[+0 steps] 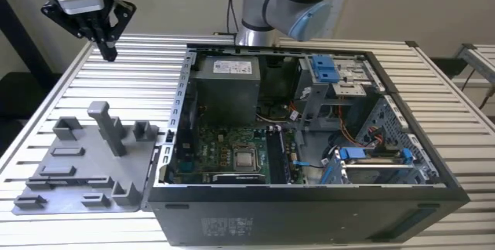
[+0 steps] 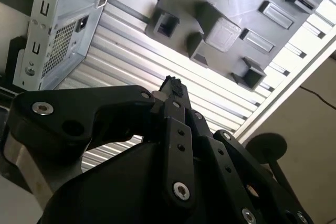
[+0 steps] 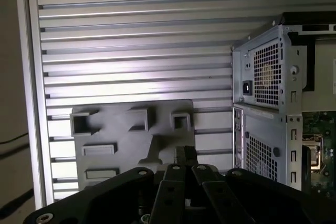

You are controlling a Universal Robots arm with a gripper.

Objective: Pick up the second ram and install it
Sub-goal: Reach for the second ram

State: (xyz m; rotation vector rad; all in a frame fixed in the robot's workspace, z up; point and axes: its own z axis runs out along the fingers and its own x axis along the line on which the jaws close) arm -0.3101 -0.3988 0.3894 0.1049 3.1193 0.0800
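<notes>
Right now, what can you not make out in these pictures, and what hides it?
1. memory slots, exterior view: too small and shaded to tell if filled.
2. gray holder, first wrist view: near part hidden behind the gripper.
3. computer case, first wrist view: cut off by the picture edge.

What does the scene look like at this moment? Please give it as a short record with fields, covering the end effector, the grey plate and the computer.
end effector: fingers together, raised above the table, apart from the case
held item: none
nearest thing: grey fixture plate
grey fixture plate: flat on the slatted table, against the case on the exterior view's left
computer case: side open, motherboard exposed
work state: end effector is outside the case, over the table beyond the plate
</notes>
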